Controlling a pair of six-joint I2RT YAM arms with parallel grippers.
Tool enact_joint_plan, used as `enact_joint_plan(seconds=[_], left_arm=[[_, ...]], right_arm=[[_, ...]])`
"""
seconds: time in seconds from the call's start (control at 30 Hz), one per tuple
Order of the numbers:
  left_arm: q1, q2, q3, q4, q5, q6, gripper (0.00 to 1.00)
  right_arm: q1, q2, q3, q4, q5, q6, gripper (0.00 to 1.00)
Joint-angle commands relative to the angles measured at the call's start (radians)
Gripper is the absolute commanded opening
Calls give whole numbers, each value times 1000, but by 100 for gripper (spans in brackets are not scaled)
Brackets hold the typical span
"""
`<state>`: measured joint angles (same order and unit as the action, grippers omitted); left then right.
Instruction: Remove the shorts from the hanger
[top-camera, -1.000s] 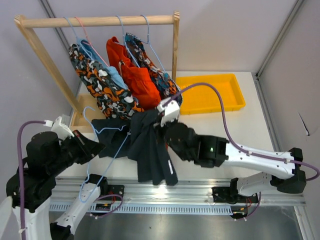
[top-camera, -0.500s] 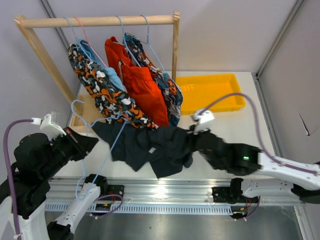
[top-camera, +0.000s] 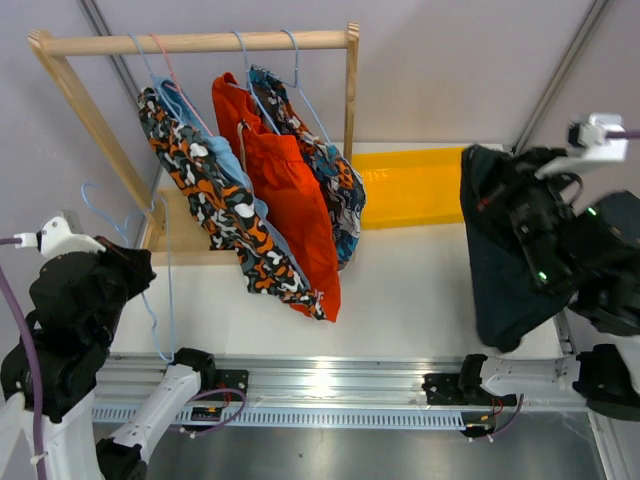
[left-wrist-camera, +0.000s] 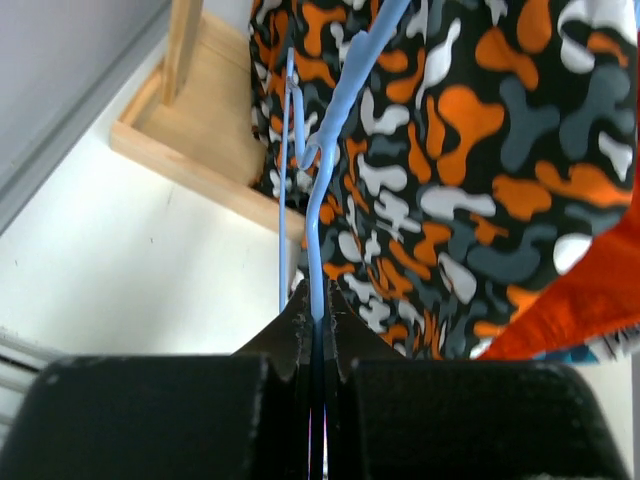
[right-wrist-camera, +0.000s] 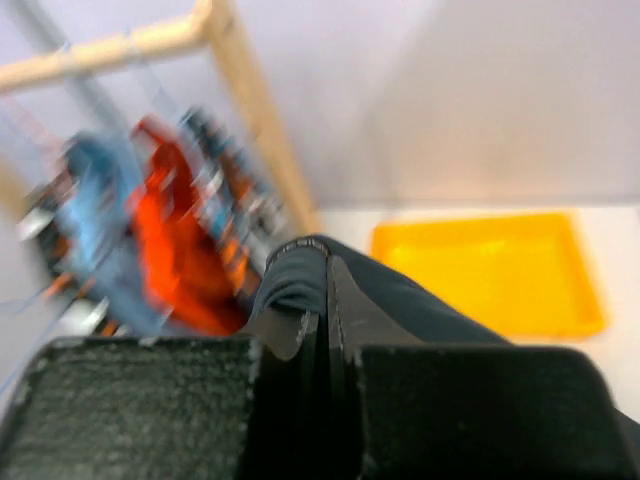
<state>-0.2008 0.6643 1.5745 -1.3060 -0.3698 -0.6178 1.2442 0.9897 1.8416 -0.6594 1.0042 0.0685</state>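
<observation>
The dark navy-black soft shorts (top-camera: 500, 255) are off the hanger. They hang in the air at about 3 o'clock over the white table (top-camera: 400, 300). In the right wrist view the right gripper (right-wrist-camera: 325, 275) has its fingers pinched tight on a fold of this dark cloth. In the top view that gripper is in plain sight, with the shorts hanging from it. The right wrist picture is blurry, and the clothes far away are only smears of colour.

The left gripper (left-wrist-camera: 315, 312) is at about 8 o'clock. Its fingers are squeezed together on the thin light blue wire hanger (top-camera: 155, 300). The hanger is bare. In the left wrist view its lower part is cut off behind the black fingers.

Four more pairs hang on the wooden rack (top-camera: 200, 42) at about 11 o'clock. The orange-black-white camouflage shorts (top-camera: 215, 200) are in front. The light blue shorts (top-camera: 230, 165) are mostly hidden behind them. Next come the plain red-orange shorts (top-camera: 290, 200), then the blue-orange-white patterned shorts (top-camera: 335, 190).

The yellow plastic tray (top-camera: 415, 185) lies at about 1 o'clock. The patterned shorts cover one end of it and the dark shorts cover the other.
</observation>
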Motion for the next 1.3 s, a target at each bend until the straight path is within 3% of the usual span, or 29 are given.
enact_joint_plan(seconds=[0.0,0.03,0.07,0.17,0.3,0.43,0.53,0.7,0.97,1.13,1.17,1.23,1.27], left_arm=[[-2,50,-37,135,-74,44,0],[-2,57,-56,154,-67,55,0],[-2,58,-68,186,-64,58,0],[-2,58,-109,241,-70,82,0],[-2,60,-157,304,-78,122,0],[-2,58,-205,341,-72,154,0],[-2,51,-234,361,-80,173,0],[-2,47,-266,386,-86,178,0],[-2,73,-272,416,-90,165,0],[-2,103,-219,410,-132,176,0],[-2,107,-187,404,-142,182,0],[-2,124,-157,389,-170,207,0],[-3,130,-113,386,-194,217,0]], right_arm=[[-187,182,114,48,-180,-150,0],[-262,217,210,22,-255,-133,0],[-411,254,258,-33,-415,-87,0],[-592,366,383,-42,-647,-46,0],[-831,464,471,64,-815,-44,0],[-969,646,631,93,-883,-27,0],[-1037,716,659,141,-955,27,0],[-1042,765,565,225,-990,51,0],[-1063,722,-14,508,-1039,122,0],[-1100,791,-225,638,-1075,215,0],[-1102,803,-235,620,-1076,226,13],[-1100,832,-229,583,-1046,251,64],[-1097,834,-226,534,-1023,257,99]])
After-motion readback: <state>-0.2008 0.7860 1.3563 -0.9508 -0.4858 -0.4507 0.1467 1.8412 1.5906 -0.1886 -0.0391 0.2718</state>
